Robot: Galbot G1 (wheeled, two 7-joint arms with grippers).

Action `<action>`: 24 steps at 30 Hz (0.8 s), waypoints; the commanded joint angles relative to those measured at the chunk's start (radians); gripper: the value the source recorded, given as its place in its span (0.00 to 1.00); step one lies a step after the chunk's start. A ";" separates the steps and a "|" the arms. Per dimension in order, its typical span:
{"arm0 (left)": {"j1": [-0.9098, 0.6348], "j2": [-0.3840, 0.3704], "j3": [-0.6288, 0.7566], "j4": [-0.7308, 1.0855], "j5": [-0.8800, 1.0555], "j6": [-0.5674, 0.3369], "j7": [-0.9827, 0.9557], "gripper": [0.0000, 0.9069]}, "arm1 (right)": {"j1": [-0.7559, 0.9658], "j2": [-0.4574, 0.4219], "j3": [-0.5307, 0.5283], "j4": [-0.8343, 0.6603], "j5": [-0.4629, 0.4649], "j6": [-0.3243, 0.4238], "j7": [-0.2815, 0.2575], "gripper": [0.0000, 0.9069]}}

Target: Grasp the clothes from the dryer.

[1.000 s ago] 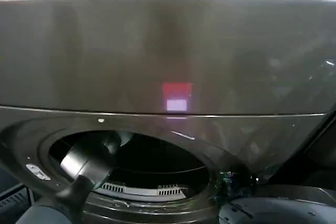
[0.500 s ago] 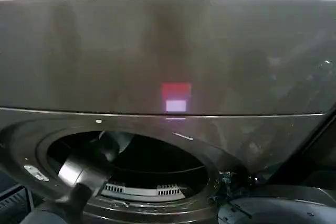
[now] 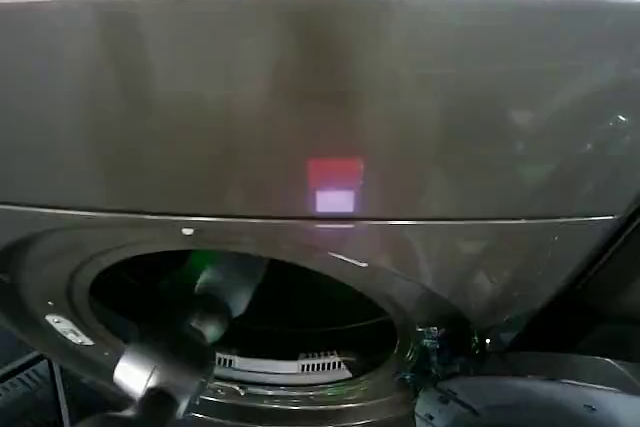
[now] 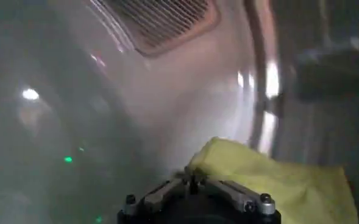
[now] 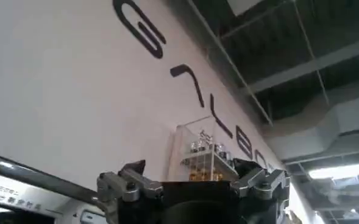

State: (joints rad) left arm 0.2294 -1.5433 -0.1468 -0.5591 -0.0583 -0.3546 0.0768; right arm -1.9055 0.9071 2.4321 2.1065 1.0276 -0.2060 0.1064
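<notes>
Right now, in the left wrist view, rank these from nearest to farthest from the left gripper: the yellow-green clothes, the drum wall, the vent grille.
1. The clothes: right at the left gripper, beside its body.
2. The drum wall: behind the garment, inside the dryer.
3. The vent grille: farthest, at the back of the drum.

Looks like a laundry mock-up inside an industrial showroom or lab hall: bronze-grey front-loading dryer [image 3: 320, 107] with red-pink indicator light [image 3: 335, 185], large lettering on a white wall [image 5: 57, 91], glass display case [image 5: 206, 155], exposed ceiling ducts [image 5: 344, 115].
</notes>
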 commanded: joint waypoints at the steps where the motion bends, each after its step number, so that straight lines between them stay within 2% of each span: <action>1: 0.042 -0.031 -0.053 -0.124 -0.052 -0.016 -0.291 0.00 | 0.007 -0.002 -0.006 -0.002 -0.008 0.005 -0.001 1.00; 12: 0.012 -0.080 -0.118 -0.073 -0.010 -0.058 -0.408 0.00 | 0.004 -0.008 0.000 -0.008 -0.002 0.023 0.008 1.00; 24: -0.017 -0.080 -0.130 -0.019 -0.010 -0.063 -0.407 0.00 | 0.003 -0.006 0.003 -0.009 0.009 0.034 0.008 1.00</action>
State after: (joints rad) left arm 0.2223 -1.6091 -0.2611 -0.6043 -0.0747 -0.4098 -0.2906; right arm -1.9020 0.9005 2.4343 2.0970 1.0332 -0.1802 0.1153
